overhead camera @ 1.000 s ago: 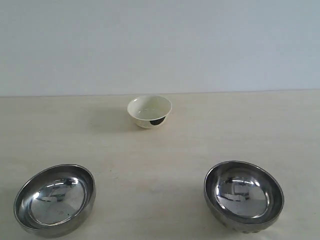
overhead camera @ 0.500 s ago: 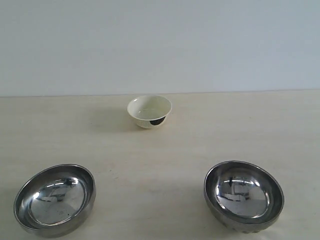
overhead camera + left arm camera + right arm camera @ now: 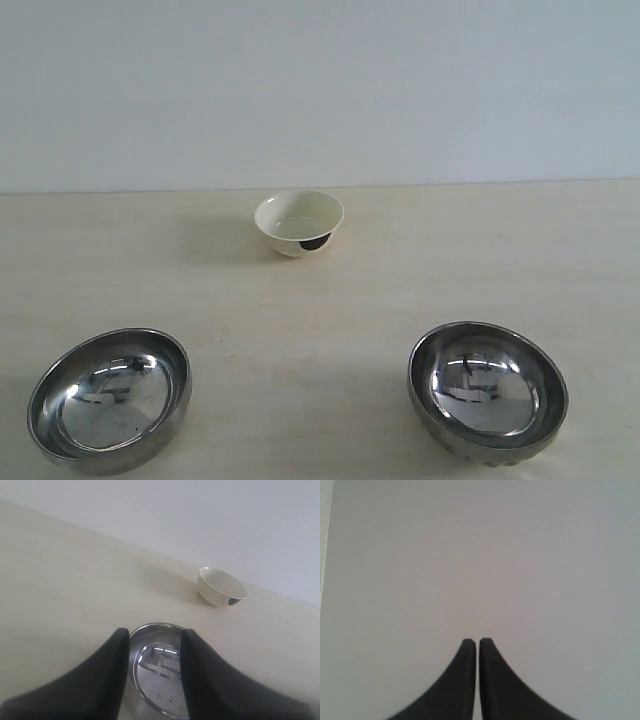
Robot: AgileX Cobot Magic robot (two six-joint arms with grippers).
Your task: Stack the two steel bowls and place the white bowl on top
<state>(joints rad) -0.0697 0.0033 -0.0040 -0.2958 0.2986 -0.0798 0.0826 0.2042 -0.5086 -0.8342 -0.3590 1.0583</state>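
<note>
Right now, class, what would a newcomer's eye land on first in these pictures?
The left steel bowl and right steel bowl gleam in the foreground, well apart. The white bowl stands alone behind them, centred. The open left claw frames the left steel bowl.

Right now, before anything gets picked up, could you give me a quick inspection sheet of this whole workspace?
Surface: pale table, three bowls on it.
Job's things: left steel bowl, right steel bowl, white bowl; all upright, apart, unstacked.
Clutter: nothing seen.
Grippers: left gripper open, the left steel bowl framed between its fingers; right gripper shut, holding nothing.
Cables: nothing seen.
Surroundings: plain pale wall.
</note>
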